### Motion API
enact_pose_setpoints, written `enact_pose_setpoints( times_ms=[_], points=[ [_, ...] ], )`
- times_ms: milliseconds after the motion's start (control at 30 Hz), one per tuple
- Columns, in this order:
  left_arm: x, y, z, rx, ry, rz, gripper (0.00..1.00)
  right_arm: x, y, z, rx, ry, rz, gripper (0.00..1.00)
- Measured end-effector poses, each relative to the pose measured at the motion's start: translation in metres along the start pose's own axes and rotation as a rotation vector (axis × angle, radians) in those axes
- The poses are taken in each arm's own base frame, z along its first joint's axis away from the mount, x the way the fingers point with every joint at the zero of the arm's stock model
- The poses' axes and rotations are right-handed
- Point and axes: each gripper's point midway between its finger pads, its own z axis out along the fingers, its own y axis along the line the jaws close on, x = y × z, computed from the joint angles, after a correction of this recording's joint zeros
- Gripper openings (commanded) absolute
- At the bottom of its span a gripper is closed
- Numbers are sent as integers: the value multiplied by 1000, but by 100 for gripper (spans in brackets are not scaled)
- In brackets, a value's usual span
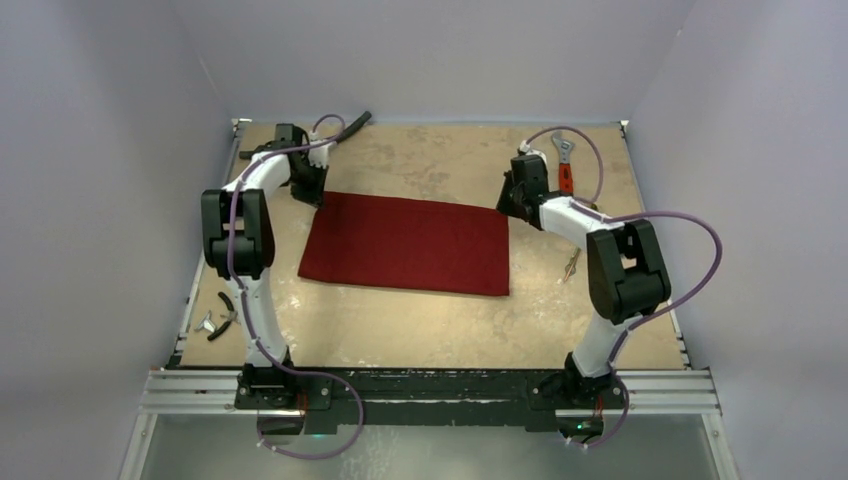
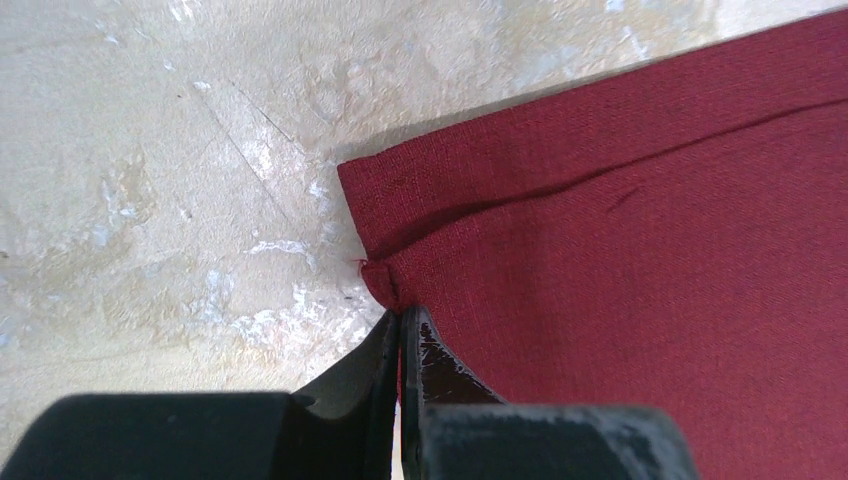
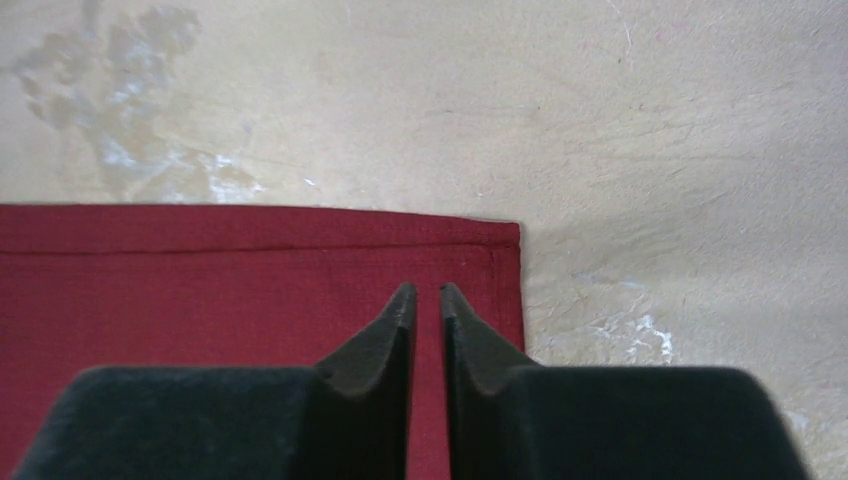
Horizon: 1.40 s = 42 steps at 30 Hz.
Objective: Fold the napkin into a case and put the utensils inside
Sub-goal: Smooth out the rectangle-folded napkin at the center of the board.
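Observation:
The dark red napkin (image 1: 405, 245) lies flat mid-table as a wide folded rectangle. My left gripper (image 2: 403, 312) is at its far left corner (image 1: 318, 195), jaws pressed together, with a small pucker of the napkin (image 2: 640, 230) edge pinched at their tips. My right gripper (image 3: 428, 290) hovers just inside the far right corner (image 1: 503, 207) of the napkin (image 3: 200, 290); its jaws stand a narrow slit apart with nothing between them. One slim gold utensil (image 1: 571, 264) lies on the table right of the napkin, partly behind the right arm.
A red-handled silver wrench (image 1: 563, 160) lies at the back right, behind the right wrist. A black hose (image 1: 352, 125) lies at the back left. Small black-handled tools (image 1: 220, 315) lie by the left edge. Walls enclose the table.

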Motion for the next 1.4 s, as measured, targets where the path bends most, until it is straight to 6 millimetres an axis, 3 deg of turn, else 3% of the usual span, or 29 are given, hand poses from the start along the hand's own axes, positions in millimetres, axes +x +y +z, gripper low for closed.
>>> enact_pose_setpoints(
  times_ms=[200,267,367,500,633,667,767,933,1067,1400],
  points=[
    [-14,-7,-23,11,-54,11,0,21,-8,22,33,66,-10,26],
    [-19,-9,-31,11,-73,16,0,20,-5,26,33,73,-15,30],
    [-23,-9,-35,8,-88,20,0,5,17,33,11,50,-37,39],
    [-21,-7,-34,-3,-82,19,8,-17,78,42,-76,-1,-85,41],
    [-13,-4,-28,-17,-69,15,9,-22,153,55,-201,-20,-134,32],
    [-9,-5,-26,-15,-59,13,9,-18,179,60,-254,-14,-147,30],
    [-2,-6,-22,-9,-41,8,9,2,225,74,-352,20,-174,24],
    [3,-7,-19,-3,-34,7,3,43,273,95,-453,92,-190,22],
    [9,-8,-17,3,-21,8,0,69,284,106,-478,148,-185,21],
    [5,-8,-17,1,-34,6,0,69,284,106,-484,158,-164,21]
  ],
)
